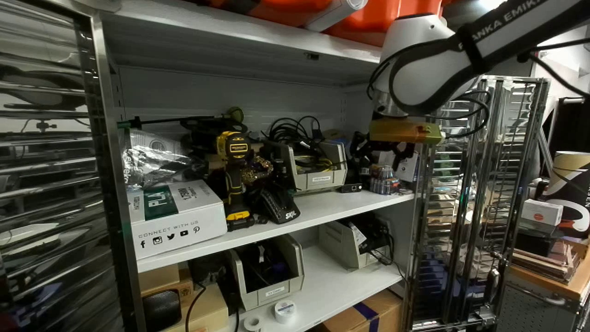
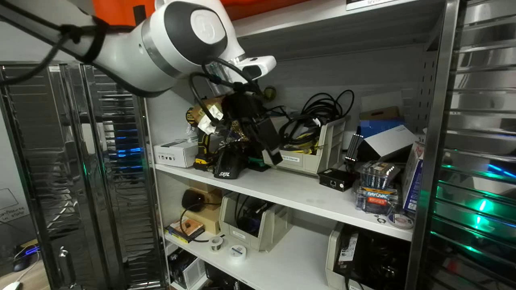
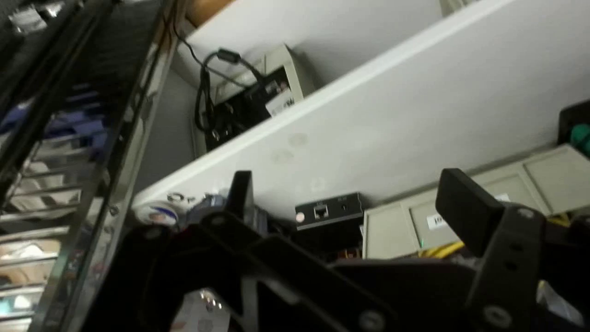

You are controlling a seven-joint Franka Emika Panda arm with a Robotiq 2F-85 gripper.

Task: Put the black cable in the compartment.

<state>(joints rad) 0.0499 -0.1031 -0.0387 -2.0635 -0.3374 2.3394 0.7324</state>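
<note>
A black cable with a bead loops over the edge of the lower right grey bin in the wrist view. This bin also shows in both exterior views, with black cable hanging out at its side. More black cables lie coiled on top of the upper shelf's grey bin, above yellow ones. I cannot tell which cable or compartment is meant. My gripper is open and empty in the wrist view, above the upper shelf, in front of the upper bin and a black box.
The black network box stands beside the upper bin. Battery packs sit at that shelf's end. A drill and a white box stand at the other end. Another grey bin and tape rolls are below. Metal doors flank the cabinet.
</note>
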